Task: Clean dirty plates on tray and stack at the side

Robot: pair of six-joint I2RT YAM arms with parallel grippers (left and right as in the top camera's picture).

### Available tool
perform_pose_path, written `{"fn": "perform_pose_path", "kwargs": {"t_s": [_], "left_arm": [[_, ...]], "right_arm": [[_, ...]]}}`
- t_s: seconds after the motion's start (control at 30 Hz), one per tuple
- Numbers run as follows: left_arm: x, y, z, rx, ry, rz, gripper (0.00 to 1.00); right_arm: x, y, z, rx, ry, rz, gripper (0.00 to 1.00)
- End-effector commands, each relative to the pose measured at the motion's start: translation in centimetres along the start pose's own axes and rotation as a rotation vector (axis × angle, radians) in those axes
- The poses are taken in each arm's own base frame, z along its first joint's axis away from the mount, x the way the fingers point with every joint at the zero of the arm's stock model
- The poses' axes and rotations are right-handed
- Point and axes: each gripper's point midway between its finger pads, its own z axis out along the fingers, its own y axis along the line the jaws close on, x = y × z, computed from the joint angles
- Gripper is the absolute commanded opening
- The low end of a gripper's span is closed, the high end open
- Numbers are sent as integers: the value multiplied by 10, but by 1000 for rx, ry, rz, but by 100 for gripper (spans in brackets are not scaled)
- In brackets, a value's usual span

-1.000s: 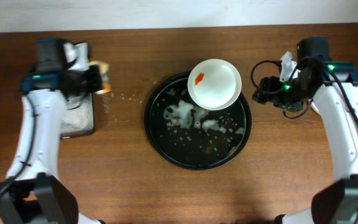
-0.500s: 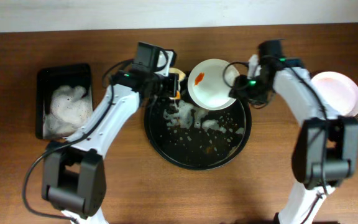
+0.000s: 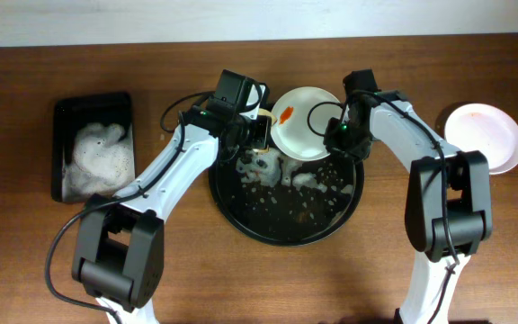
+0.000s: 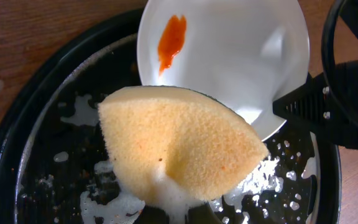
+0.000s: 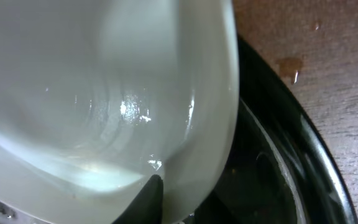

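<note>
Dirty plate (image 3: pixel 306 121) sits at the far edge of the tray (image 3: pixel 241 227), overlapping the raised lip, with an orange smear (image 4: pixel 171 36) on its left half. I judge it stiff, light, breakable and slick with suds, so the bare rim opposite the smear is the place to pinch. My right pincer (image 3: pixel 334 135) is closing there, one finger underneath, the arm reaching in from the right. My left pincer (image 3: pixel 261 130) grips a soapy sponge (image 4: pixel 173 146) at the plate's left edge, wrist angled down. I cannot tell whether the sponge touches the plate.
</note>
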Motion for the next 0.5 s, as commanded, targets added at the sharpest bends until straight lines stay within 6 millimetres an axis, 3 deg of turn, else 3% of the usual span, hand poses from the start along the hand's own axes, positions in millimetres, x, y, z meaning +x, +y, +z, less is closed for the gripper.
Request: {"fn": "perform_pose_path", "kwargs": {"t_s": [0.0,0.1,0.27,0.47], "left_arm": [[1,4,3,-14,2,-11,0],[1,3,3,-13,3,-10,0],[2,3,3,-13,7,-12,0],[26,-4,24,16,96,-40,0]], "right_arm": [[19,-9,3,49,63,-68,11],[30,-13,-8,66,102,-139,6],[42,-17,-20,81,136,-162,5],[35,-16,-19,87,101,-4,4]]}}
